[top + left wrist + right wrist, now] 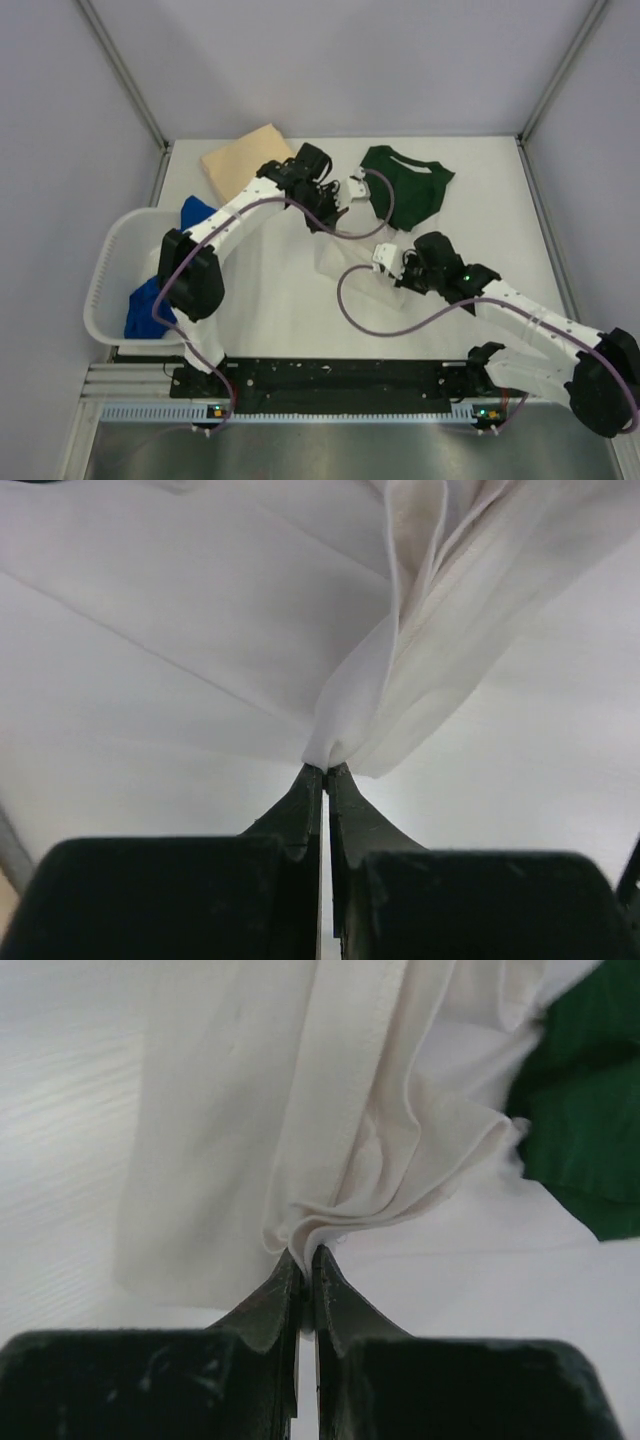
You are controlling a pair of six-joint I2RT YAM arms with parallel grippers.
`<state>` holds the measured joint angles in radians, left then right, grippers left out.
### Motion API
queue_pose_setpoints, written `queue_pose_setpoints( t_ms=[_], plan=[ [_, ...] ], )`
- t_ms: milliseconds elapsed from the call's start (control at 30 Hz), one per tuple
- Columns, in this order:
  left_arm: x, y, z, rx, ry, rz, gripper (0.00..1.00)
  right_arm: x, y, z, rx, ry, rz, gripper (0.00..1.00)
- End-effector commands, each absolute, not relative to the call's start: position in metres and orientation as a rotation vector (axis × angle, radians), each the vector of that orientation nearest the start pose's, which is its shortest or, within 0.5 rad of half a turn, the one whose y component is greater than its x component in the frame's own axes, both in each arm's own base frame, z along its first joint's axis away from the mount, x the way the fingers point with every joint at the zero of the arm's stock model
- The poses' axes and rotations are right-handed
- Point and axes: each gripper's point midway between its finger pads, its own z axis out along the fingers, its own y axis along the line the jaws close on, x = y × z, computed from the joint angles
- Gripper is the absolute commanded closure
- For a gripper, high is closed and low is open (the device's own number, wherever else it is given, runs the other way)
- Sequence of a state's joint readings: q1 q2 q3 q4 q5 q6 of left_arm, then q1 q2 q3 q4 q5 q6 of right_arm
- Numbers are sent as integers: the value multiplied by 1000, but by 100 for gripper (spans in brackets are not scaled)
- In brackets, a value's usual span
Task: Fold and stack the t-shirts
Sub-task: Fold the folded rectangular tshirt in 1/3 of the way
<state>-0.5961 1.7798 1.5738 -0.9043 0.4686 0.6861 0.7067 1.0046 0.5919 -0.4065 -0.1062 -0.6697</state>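
**Both jaws shut on the white t-shirt (pixel 250 1110)**

Your left gripper (pixel 325 770) and right gripper (pixel 303 1255) each pinch a bunched edge of this limp, light cloth at table centre, green t-shirt toward 1 o'clock; grip seams, it sags. One white, one tan t-shirt (pixel 245 160) at 11 o'clock, two blue t-shirts (pixel 147 310) showing at the basket (pixel 100 270), 9 o'clock.

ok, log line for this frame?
left gripper: shut on white shirt | right gripper: shut on white shirt | tan shirt: back left
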Motion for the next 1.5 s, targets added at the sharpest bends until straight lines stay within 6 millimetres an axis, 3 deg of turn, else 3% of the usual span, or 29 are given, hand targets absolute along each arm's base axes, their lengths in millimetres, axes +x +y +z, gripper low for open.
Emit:
queue_pose_setpoints(
  t_ms=[0,233,400,500,700,800,867,933,1000,1067,1133,1233,1300,1400,1467],
  plan=[
    [364,-286,162,1507,2084,-498,100,294,148,123,-1264,1822,-29,100],
    [420,-302,142,1428,2138,-400,100,348,140,121,-1174,1779,-84,100],
    [449,-310,137,1364,2090,-339,100,375,127,117,-1179,1768,-155,100],
    [458,-314,130,1358,2087,-325,100,386,118,119,-1164,1773,-173,100],
    [474,-319,113,1347,2080,-289,100,386,114,101,-1252,1791,-132,100],
    [483,-321,111,1320,2065,-263,100,396,106,95,-1194,1826,-111,100],
    [493,-322,112,1281,2051,-241,93,410,95,93,-1099,1873,-143,85],
    [505,-323,112,1235,2039,-206,70,429,73,94,-942,1943,-219,78],
    [521,-318,117,1172,2032,-114,58,445,51,102,-771,1994,-236,73],
    [542,-307,134,1104,2011,5,51,453,38,120,-619,1999,-179,68],
    [552,-299,153,1063,1989,32,48,453,39,150,-556,1946,-115,62],
    [544,-294,183,1061,1955,-27,47,436,49,172,-637,1891,-72,55],
    [516,-309,188,1201,1906,-178,48,417,66,183,-735,1835,-17,53],
    [456,-328,177,1469,1800,-422,56,381,109,172,-1011,1674,102,56],
    [430,-333,164,1566,1771,-528,62,370,129,165,-1028,1652,238,68]
  ],
)
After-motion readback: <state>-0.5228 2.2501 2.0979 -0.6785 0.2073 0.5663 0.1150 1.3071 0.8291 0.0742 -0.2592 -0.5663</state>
